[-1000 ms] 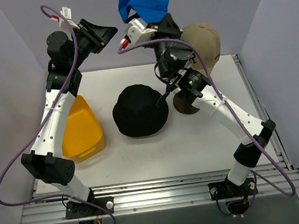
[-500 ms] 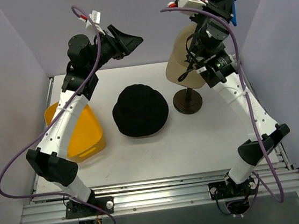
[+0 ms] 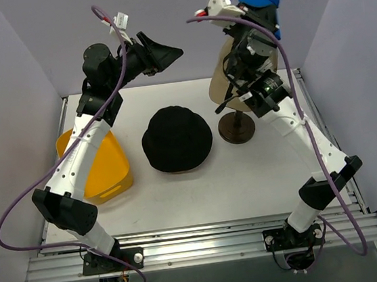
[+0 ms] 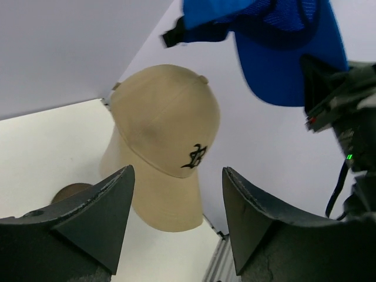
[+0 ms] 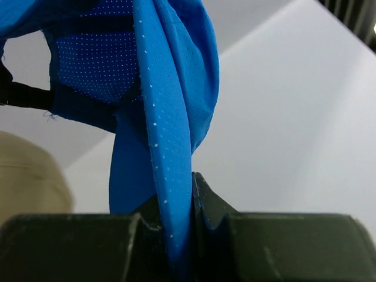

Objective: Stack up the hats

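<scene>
Right end effector (image 5: 189, 197) pinches blue cap (image 5: 170, 111), raised above tan cap (image 4: 161, 126), probably for stacking. Left end effector (image 4: 176, 217) gapes wide, empty.

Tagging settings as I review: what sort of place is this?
Probably a lab robot cell: a white table boxed in by grey panels, two arms bolted to a metal rail, a tan baseball cap staged on a wooden stand.
</scene>
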You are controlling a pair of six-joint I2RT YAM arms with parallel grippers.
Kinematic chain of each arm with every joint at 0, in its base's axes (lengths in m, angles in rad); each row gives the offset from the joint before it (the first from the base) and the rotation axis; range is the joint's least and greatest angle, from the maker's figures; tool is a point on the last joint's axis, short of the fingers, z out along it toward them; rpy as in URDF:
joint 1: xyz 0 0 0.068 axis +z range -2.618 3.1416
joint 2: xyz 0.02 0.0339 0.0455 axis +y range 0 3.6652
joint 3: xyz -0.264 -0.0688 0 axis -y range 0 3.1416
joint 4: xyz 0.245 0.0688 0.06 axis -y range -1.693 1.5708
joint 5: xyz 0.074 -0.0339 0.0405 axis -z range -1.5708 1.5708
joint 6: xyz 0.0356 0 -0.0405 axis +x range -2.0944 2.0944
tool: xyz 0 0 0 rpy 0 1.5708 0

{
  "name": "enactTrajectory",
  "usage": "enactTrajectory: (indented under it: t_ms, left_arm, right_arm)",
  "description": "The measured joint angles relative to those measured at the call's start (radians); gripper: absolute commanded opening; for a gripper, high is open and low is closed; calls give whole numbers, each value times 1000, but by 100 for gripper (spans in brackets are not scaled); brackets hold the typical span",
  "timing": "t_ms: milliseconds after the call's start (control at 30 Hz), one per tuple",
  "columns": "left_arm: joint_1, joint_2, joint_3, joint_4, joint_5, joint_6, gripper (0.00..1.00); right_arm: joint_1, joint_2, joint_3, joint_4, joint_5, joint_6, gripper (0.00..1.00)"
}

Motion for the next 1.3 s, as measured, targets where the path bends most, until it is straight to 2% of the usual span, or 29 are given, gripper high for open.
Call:
enactTrajectory:
  t_ms: [267,433,700,933,1067,1300]
  left_arm:
    - [4,-1,45,120,86,-120,73]
    - [51,-46,-11,195,87,-198,74]
    - [172,-192,-215,353,47,-335,74]
    - [176,-210,-274,504,56,-415,74]
    - [176,-218,-308,536,56,-435,74]
    - [176,-332,-472,538,17,-429,77]
  right_arm:
    - [327,-55,-167,99,-110,-59,0]
    - [410,-64,-187,101,-145,-47,0]
    - [458,-97,-238,96,-198,37,0]
    - [459,-97,-243,50,-223,113,0]
    - [458,-88,-239,18,-231,172,0]
    - [449,11,-98,-103,-229,340,0]
